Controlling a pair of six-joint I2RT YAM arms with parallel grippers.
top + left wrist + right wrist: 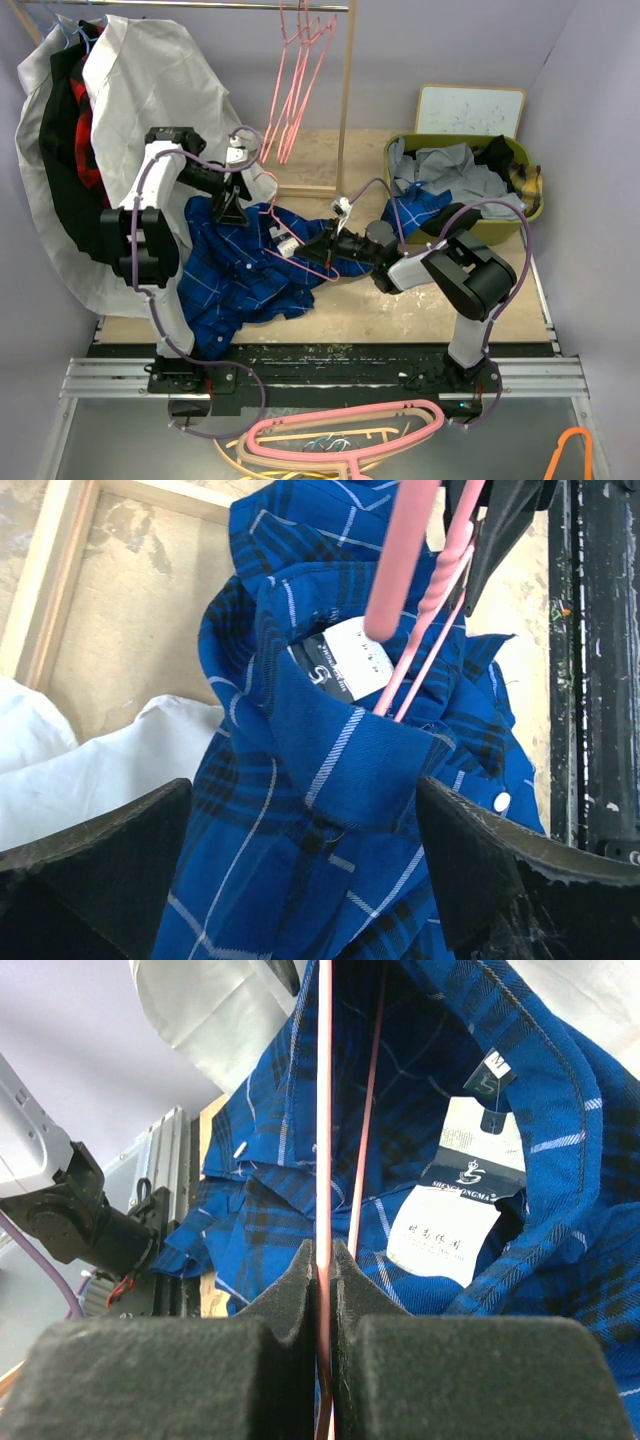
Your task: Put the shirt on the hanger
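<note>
**Shirt**: you have it crumpled on the table between the two arms. Its long axis runs on a diagonal. The collar lies at mid-table toward the right arm, and the body and tails trail to the near-left edge beside the left arm's base. The collar gapes upward, with its white label showing.

**Hanger**: thin, pink, and held low over the collar. Its long axis runs from the right arm's side toward the left arm. Its rods dip into the collar opening just beside the label.

**Surroundings:**
- A white garment hangs at far left, its lower cloth just beside the shirt.
- Spare pink hangers are on the rail.
- A green basket of grey clothes sits at far right, with a whiteboard behind it.
- A thick pink hanger and an orange hanger lie in front of the bases.

**Arms:**
- Your left arm is folded upward and forward. The left gripper points down over the collar with its fingers spread wide, grasping nothing.
- Your right arm stretches low and leftward across the table. The right gripper is pinched tight on one hanger rod.
</note>
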